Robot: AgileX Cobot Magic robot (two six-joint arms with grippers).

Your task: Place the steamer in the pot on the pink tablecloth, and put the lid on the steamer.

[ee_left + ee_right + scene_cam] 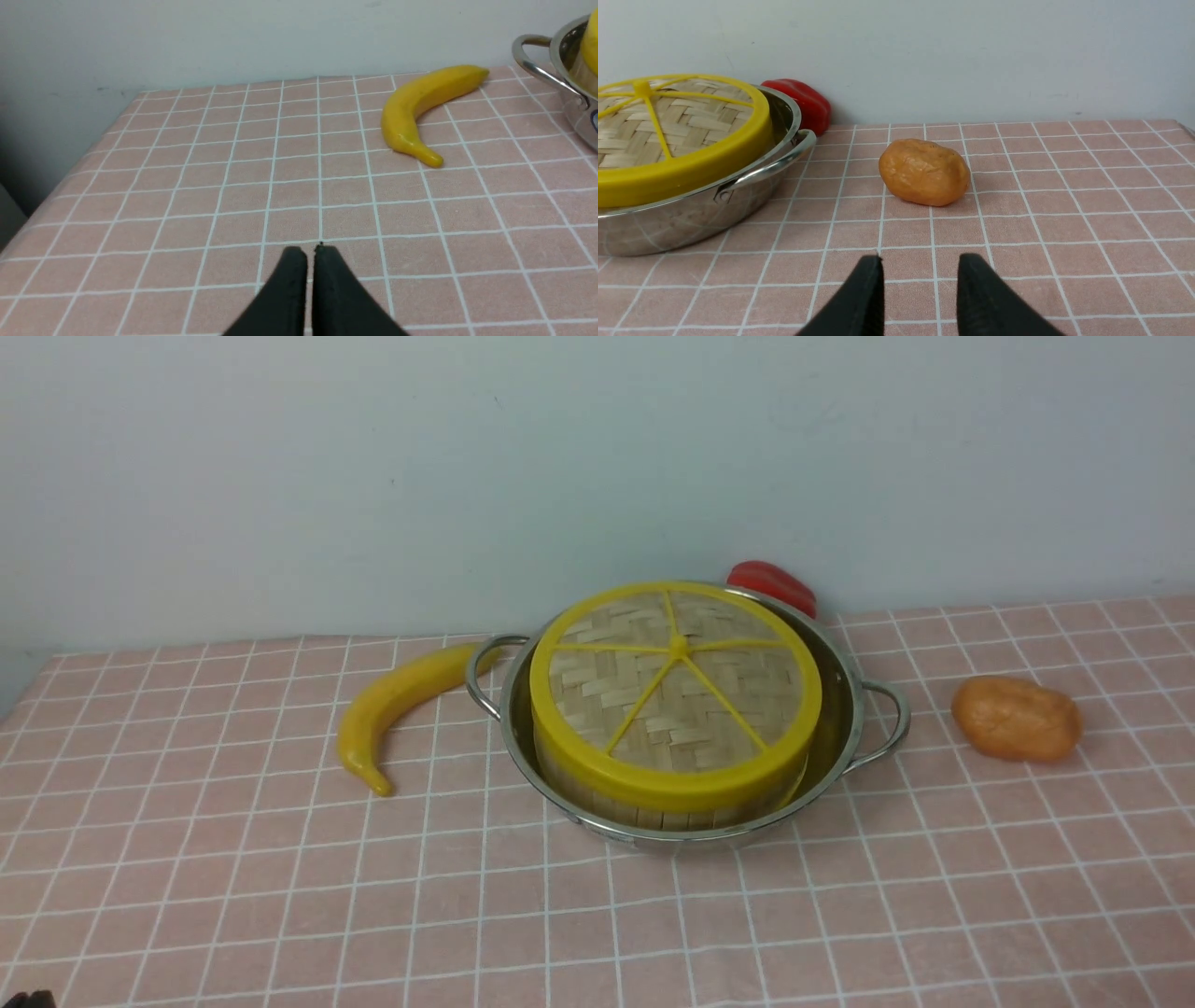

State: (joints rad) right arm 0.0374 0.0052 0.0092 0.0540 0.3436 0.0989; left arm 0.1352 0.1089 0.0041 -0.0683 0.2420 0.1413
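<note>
The steel pot (pixel 834 739) stands mid-table on the pink tablecloth (pixel 280 896). Inside it sits the steamer (pixel 653 814), of which only the slat wall shows. The woven lid (pixel 676 686) with yellow spokes lies flat on top of it. In the left wrist view my left gripper (pixel 310 249) hovers low over bare cloth, well away from the pot (pixel 567 79); its fingers are nearly together and hold nothing. My right gripper (pixel 920 261) is open and empty over the cloth, beside the pot (pixel 691 219) and lid (pixel 668 135).
A yellow banana (pixel 401 705) lies just left of the pot, also seen from the left wrist as the banana (pixel 420 107). An orange-brown potato (pixel 1016 719) lies to its right. A red pepper (pixel 773 583) sits behind the pot against the wall.
</note>
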